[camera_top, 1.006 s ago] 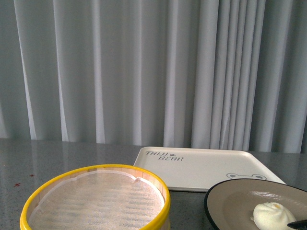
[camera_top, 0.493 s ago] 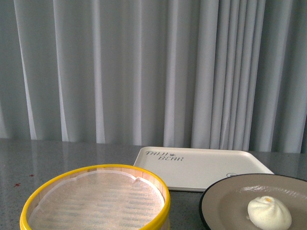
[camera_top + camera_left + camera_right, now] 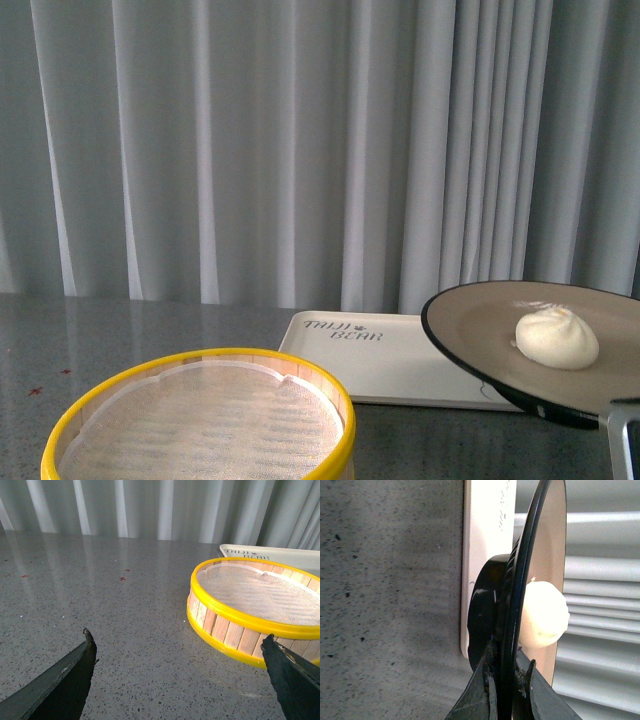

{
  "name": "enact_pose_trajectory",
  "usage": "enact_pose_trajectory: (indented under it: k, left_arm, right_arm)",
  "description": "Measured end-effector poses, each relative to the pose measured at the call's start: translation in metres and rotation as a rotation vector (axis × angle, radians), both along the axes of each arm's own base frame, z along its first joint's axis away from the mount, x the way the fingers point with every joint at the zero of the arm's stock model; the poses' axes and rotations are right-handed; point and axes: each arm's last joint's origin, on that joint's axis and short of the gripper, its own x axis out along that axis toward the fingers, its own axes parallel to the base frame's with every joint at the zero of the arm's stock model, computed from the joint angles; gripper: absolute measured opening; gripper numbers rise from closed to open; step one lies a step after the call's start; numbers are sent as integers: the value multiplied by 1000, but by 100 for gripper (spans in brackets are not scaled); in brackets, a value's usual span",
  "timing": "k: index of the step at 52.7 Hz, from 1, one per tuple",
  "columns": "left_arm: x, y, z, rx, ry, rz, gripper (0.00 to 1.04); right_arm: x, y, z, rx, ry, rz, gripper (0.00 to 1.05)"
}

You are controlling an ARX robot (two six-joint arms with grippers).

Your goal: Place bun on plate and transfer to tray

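The black-rimmed beige plate [image 3: 480, 330] hangs lifted and tilted at the right, above the right end of the cream tray [image 3: 390, 355]. The white bun [image 3: 556, 338] sits on it. My right gripper [image 3: 506, 672] is shut on the plate's rim [image 3: 520, 580], one finger under and one over; the bun [image 3: 542, 615] lies just past it, with the tray [image 3: 482, 540] beyond. A corner of the right gripper shows in the front view [image 3: 622, 425]. My left gripper [image 3: 177, 647] is open and empty over bare table, beside the steamer.
A yellow-rimmed bamboo steamer [image 3: 200, 420], lined with white cloth and holding nothing, stands at front left; it also shows in the left wrist view [image 3: 255, 605]. The grey speckled table [image 3: 100, 590] runs back to a white curtain [image 3: 300, 150].
The plate with the bun has risen from the table at front right and now hangs tilted above the tray's right end. The left gripper's earlier state is not shown.
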Motion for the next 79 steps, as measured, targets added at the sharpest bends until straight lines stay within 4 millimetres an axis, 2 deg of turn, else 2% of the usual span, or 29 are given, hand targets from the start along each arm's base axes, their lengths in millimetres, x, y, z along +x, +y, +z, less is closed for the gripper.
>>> enact_pose_trajectory:
  k: [8,17,41,52,79]
  left_arm:
    - [0,0,0,0,0,0,98]
    - [0,0,0,0,0,0,98]
    - [0,0,0,0,0,0,98]
    - [0,0,0,0,0,0,98]
    - [0,0,0,0,0,0,98]
  right_arm:
    - [11,-7,14,15,16,24,3]
    - [33,-15,26,20,58,58,3]
    - [118,-38,37,-52,109,74,3]
    - [146,-44,32,-32,101,87,3]
    - [173,-41,3,-10,154,118,3]
